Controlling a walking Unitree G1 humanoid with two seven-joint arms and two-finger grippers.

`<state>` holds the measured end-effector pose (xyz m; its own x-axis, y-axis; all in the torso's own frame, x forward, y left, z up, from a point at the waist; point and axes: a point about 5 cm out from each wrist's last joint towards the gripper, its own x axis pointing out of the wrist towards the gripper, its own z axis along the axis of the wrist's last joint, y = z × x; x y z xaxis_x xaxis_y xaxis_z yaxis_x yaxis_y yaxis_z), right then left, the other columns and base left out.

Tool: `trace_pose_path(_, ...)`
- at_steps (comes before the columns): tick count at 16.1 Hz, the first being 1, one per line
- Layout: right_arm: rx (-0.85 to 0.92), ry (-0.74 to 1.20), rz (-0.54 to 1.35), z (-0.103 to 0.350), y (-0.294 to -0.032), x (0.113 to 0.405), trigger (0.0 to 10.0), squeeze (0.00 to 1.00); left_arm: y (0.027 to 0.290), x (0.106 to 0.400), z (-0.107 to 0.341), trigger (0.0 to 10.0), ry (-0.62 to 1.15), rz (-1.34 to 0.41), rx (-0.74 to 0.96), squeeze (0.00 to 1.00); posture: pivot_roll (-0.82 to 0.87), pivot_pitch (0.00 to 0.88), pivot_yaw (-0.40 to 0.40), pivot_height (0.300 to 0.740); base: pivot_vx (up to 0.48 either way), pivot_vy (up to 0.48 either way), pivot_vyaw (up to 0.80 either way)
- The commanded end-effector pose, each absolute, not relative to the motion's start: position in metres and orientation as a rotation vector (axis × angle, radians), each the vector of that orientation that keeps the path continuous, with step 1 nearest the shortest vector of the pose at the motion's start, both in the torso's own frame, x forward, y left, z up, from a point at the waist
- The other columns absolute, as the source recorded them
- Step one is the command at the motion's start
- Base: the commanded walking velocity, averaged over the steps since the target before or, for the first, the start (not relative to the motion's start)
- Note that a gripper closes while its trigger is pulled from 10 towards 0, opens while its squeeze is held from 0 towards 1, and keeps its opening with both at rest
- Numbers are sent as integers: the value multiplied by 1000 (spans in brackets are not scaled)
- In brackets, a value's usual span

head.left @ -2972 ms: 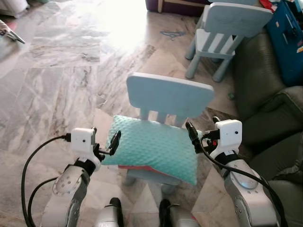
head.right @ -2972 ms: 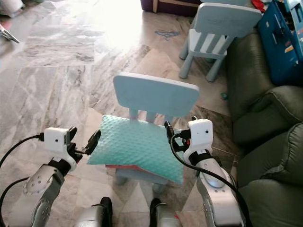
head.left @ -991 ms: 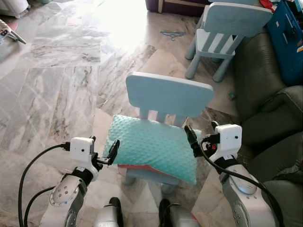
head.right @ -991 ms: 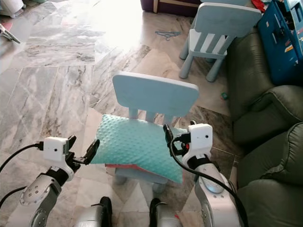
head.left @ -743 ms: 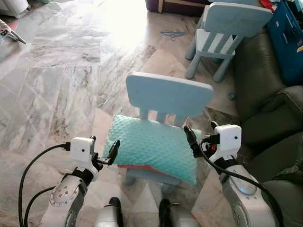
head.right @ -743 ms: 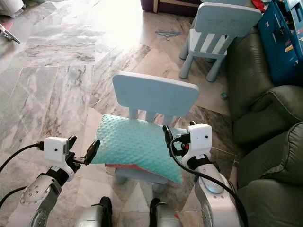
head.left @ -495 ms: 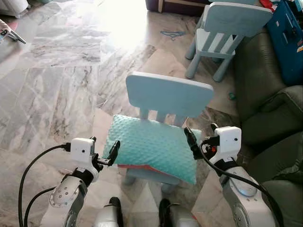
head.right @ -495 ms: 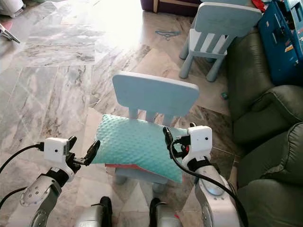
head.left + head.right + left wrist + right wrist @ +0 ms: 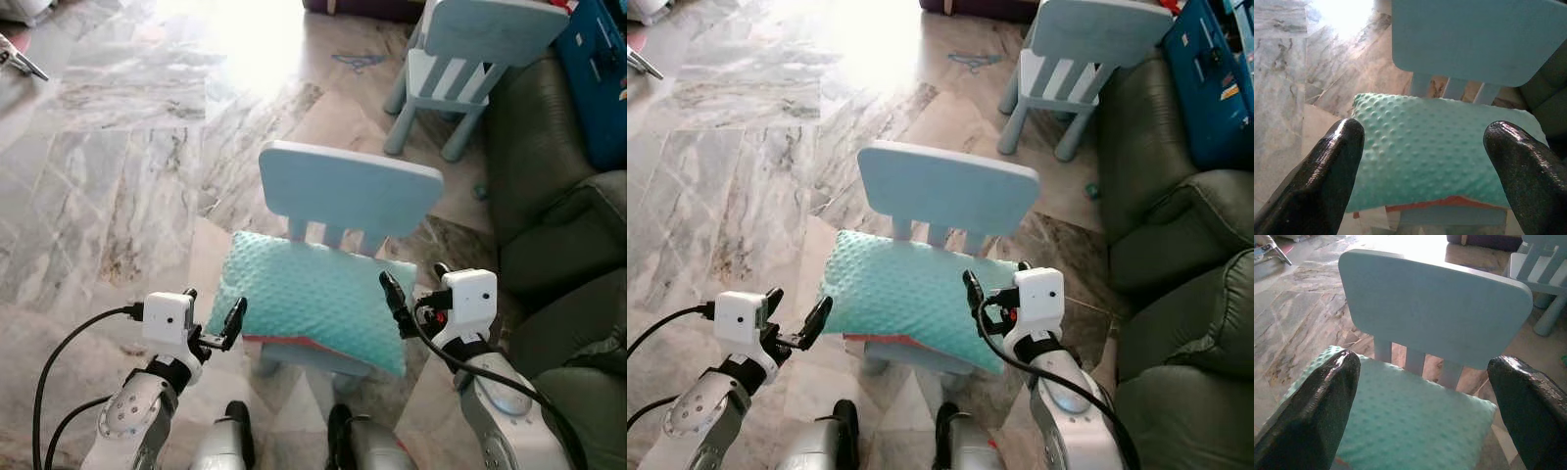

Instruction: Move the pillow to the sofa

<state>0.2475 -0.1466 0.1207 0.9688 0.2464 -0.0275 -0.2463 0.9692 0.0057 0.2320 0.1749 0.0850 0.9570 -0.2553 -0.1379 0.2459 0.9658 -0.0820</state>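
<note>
A teal dotted pillow [image 9: 312, 299] with a red underside lies on the seat of a small light-blue chair [image 9: 350, 195] right in front of me. Beside the pillow's left edge my left gripper [image 9: 212, 307] stands open, its fingers apart from the fabric. At the pillow's right edge my right gripper [image 9: 415, 284] is open too. In the left wrist view the pillow [image 9: 1430, 147] spans the gap between the two black fingers [image 9: 1334, 171]. The right wrist view looks over the pillow [image 9: 1410, 416] to the chair back [image 9: 1435, 308].
A dark green sofa [image 9: 558, 230] runs along the right side. A second light-blue chair [image 9: 470, 59] stands at the back right, next to a blue crate [image 9: 602, 83]. Marble floor [image 9: 108, 166] stretches to the left, with a hanger [image 9: 357, 63] lying far back.
The view has shifted slightly. Both grippers sit a little lower, still open on either side of the pillow. The pillow has not moved on the chair.
</note>
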Motion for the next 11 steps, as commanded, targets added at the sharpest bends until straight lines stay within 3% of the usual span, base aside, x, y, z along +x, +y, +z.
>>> trace_pose_path(1, -4, 38, 252, 121, -148, 243, 10000, 0, 174, 227, 84, 10000, 164, -267, -53, 0, -26, 342, -57, 695, 0, 0, 0)
trace_pose_path(11, -9, 51, 258, 122, -146, 239, 10000, 0, 173, 223, 84, 10000, 179, -272, -52, 0, -27, 360, -58, 560, 0, 0, 0)
